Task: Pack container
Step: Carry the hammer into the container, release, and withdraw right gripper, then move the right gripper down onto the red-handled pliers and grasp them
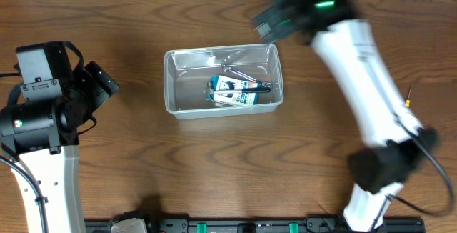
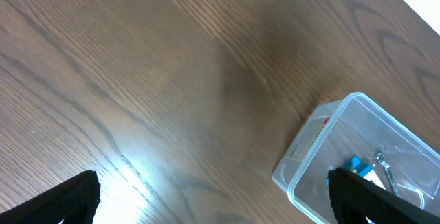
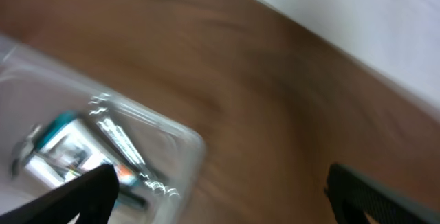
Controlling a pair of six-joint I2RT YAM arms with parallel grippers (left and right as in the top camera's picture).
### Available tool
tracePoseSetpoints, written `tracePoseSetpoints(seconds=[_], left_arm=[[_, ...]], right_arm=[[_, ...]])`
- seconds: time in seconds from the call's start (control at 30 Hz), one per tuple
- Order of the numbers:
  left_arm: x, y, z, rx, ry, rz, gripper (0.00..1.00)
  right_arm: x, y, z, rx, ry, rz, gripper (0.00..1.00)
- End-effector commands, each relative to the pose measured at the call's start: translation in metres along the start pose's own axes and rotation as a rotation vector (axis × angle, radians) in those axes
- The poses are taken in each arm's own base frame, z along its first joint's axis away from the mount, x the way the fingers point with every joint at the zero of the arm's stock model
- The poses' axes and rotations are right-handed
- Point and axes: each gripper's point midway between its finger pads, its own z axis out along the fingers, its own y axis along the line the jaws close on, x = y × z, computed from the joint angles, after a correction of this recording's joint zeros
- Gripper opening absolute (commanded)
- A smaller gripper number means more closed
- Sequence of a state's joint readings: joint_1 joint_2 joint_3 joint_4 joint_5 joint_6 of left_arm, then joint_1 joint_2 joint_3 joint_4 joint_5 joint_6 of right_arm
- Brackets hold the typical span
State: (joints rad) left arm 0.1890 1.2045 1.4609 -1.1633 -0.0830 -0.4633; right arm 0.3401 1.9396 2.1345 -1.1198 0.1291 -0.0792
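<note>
The clear plastic container (image 1: 178, 83) sits mid-table. Inside it lie a blue-and-white packet (image 1: 233, 90), a dark pen-like tool with a metal shaft (image 1: 253, 86) and a shiny metal tool (image 1: 232, 68). The container also shows in the left wrist view (image 2: 309, 159) and, blurred, in the right wrist view (image 3: 179, 141). My left gripper (image 2: 213, 203) is open and empty over bare wood, left of the container. My right gripper (image 3: 220, 196) is open and empty, blurred, just beyond the container's far right corner; it shows in the overhead view (image 1: 265, 24).
A thin orange-tipped stick (image 1: 408, 96) lies at the right edge of the table. The table's far edge meets a white surface (image 3: 357, 11). Dark equipment (image 1: 214, 226) runs along the near edge.
</note>
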Motion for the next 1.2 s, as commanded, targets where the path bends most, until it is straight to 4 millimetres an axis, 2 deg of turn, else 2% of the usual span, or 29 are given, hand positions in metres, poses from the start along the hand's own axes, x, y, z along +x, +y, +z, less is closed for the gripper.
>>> tracePoseSetpoints(seconds=[0.0, 0.07, 0.2, 0.37, 0.53, 0.7, 0.8, 1.0, 1.17], left_arm=[[-0.001, 0.004, 0.002, -0.019, -0.001, 0.015, 0.99], [-0.001, 0.004, 0.002, -0.019, -0.001, 0.015, 0.99], [-0.001, 0.004, 0.002, -0.02, 0.0, 0.015, 0.99], [-0.001, 0.004, 0.002, -0.02, -0.001, 0.015, 0.99], [-0.001, 0.004, 0.002, -0.02, -0.001, 0.015, 0.99], [-0.001, 0.004, 0.002, -0.019, -0.001, 0.015, 0.99], [-0.001, 0.004, 0.002, -0.02, 0.0, 0.015, 0.99], [0.0, 0.004, 0.002, -0.02, 0.0, 0.015, 0.99], [0.0, 0.004, 0.002, -0.02, 0.001, 0.015, 0.99]], right_arm=[[0.04, -0.085, -0.008, 0.256, 0.074, 0.623, 0.99], [0.075, -0.114, -0.01, 0.329, 0.16, 0.851, 0.99], [0.135, -0.149, -0.004, 0.408, 0.317, 1.121, 0.99], [0.18, -0.168, 0.023, 0.431, 0.404, 1.184, 0.99], [0.221, -0.165, 0.058, 0.401, 0.471, 1.224, 0.99], [0.249, -0.161, 0.088, 0.393, 0.471, 1.246, 0.99], [0.261, -0.158, 0.099, 0.395, 0.469, 1.251, 0.99], [0.286, -0.153, 0.109, 0.413, 0.489, 1.341, 0.99], [0.299, -0.155, 0.113, 0.404, 0.502, 1.374, 0.99]])
